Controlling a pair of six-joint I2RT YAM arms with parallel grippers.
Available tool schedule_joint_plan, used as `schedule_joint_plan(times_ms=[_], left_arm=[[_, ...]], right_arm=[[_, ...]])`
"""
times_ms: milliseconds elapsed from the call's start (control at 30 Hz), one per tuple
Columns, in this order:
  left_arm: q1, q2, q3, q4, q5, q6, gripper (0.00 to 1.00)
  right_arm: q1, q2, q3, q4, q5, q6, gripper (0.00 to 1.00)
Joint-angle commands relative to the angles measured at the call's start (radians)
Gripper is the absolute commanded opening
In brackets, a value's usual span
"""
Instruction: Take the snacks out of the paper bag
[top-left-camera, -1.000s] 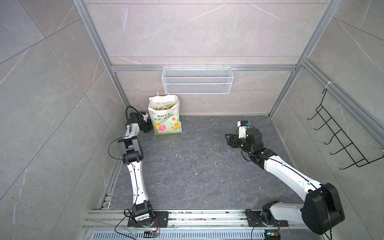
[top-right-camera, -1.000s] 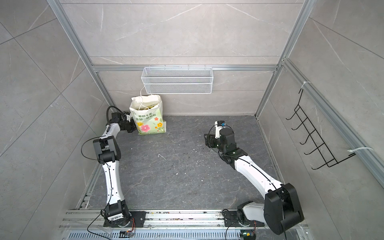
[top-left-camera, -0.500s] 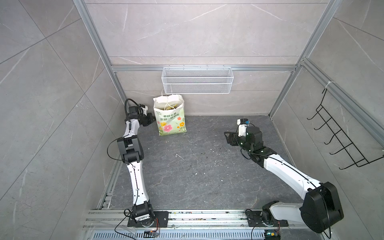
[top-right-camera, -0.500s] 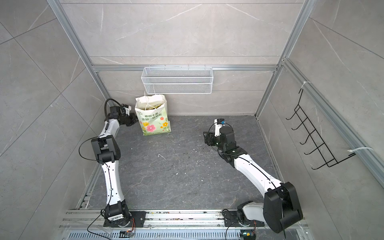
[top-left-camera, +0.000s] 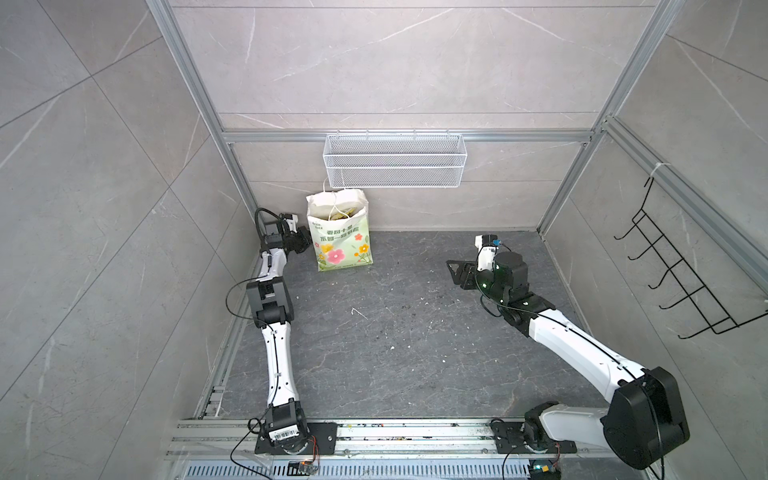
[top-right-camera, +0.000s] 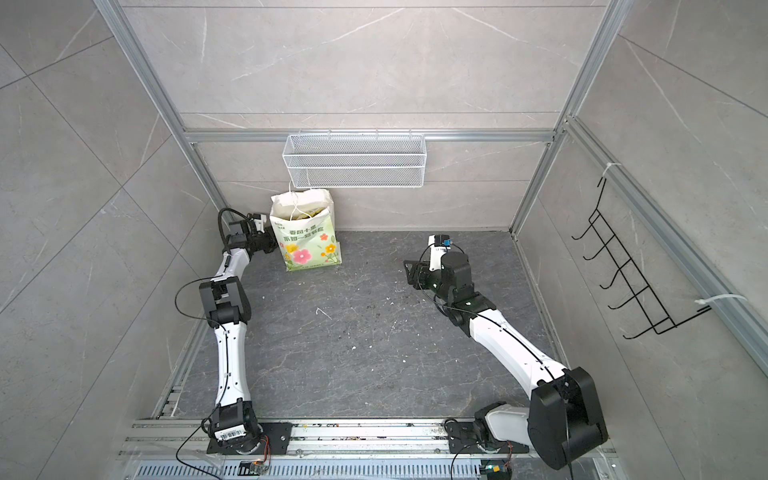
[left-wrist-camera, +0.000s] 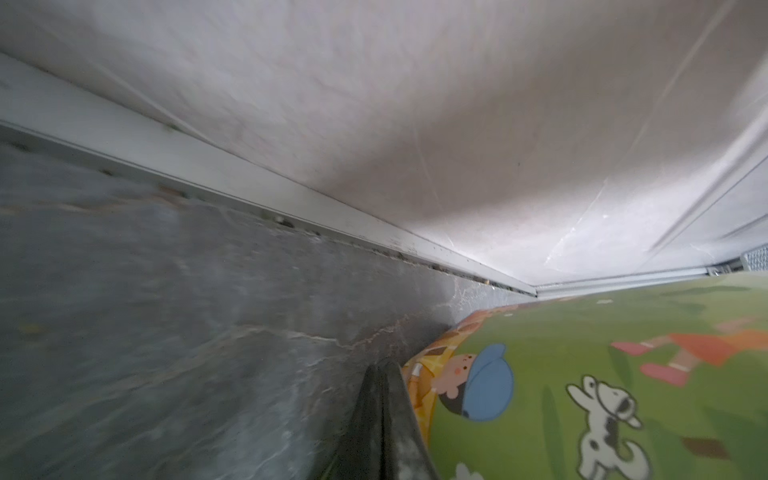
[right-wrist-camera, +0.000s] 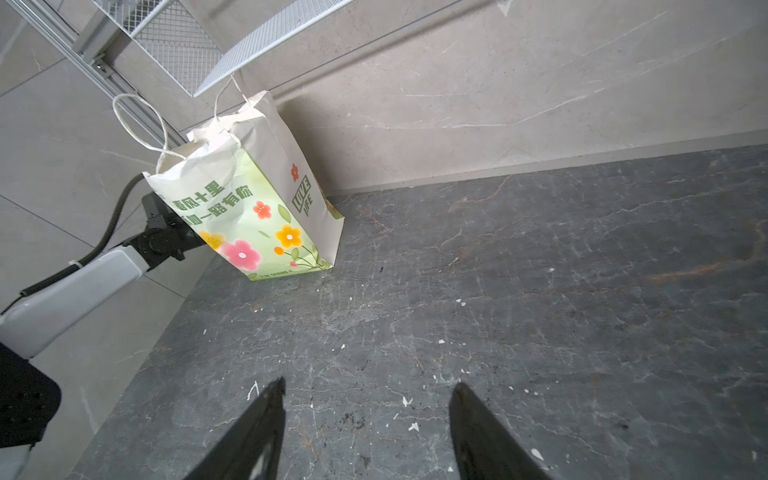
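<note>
Snacks (top-left-camera: 337, 212) barely visible in the mouth of the bag, none out yet. Nearest, right gripper (top-left-camera: 454, 272): jaws apart, empty, well apart from the bag; best brought over the open mouth, then lowered between the cord handles. Farther, left gripper (top-left-camera: 305, 244): jaws together, tips against the side of the paper bag (top-left-camera: 343, 249); brace low, no tipping. Upright by the back wall, under the mesh basket (top-left-camera: 395, 166).

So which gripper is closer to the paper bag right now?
Left. The left gripper, shut, sits right against the side of the paper bag. The right gripper, open, hangs far off on the bag's opposite side, pointing toward it.
</note>
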Motion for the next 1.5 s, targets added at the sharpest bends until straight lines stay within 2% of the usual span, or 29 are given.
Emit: schedule_joint_plan(times_ms=[0,267,400,467,700,900,1133,1300,1467], left_arm=[[-0.01,-0.021,0.019,0.049,0.079,-0.015,0.0],[-0.047,-0.048,-0.03,0.033,0.126,-0.013,0.0],[-0.082,-0.116,-0.149,0.015,0.124,0.044,0.0],[-0.1,-0.15,-0.2,0.007,0.123,0.08,0.0],[-0.165,-0.257,-0.351,0.031,0.141,0.153,0.0],[-0.221,-0.353,-0.477,0.031,0.154,0.209,0.0],[-0.305,-0.473,-0.671,0.099,0.115,0.234,0.0],[-0.376,-0.522,-0.767,0.166,0.08,0.231,0.0],[-0.427,-0.576,-0.806,0.224,0.076,0.208,0.0]], right_arm=[[0.009,0.01,-0.008,0.077,-0.036,0.048,0.65],[0.01,0.083,0.019,0.153,-0.033,0.052,0.68],[0.002,0.111,0.065,0.122,0.053,0.029,0.71],[-0.017,0.137,0.093,0.112,0.059,0.035,0.72],[-0.108,0.32,0.277,0.078,-0.088,0.095,0.73],[-0.131,0.428,0.345,0.109,-0.096,0.087,0.72],[-0.139,0.443,0.305,0.17,-0.093,0.146,0.72],[-0.141,0.348,0.182,0.243,-0.043,0.167,0.71],[-0.186,0.264,0.085,0.216,0.015,0.177,0.7]])
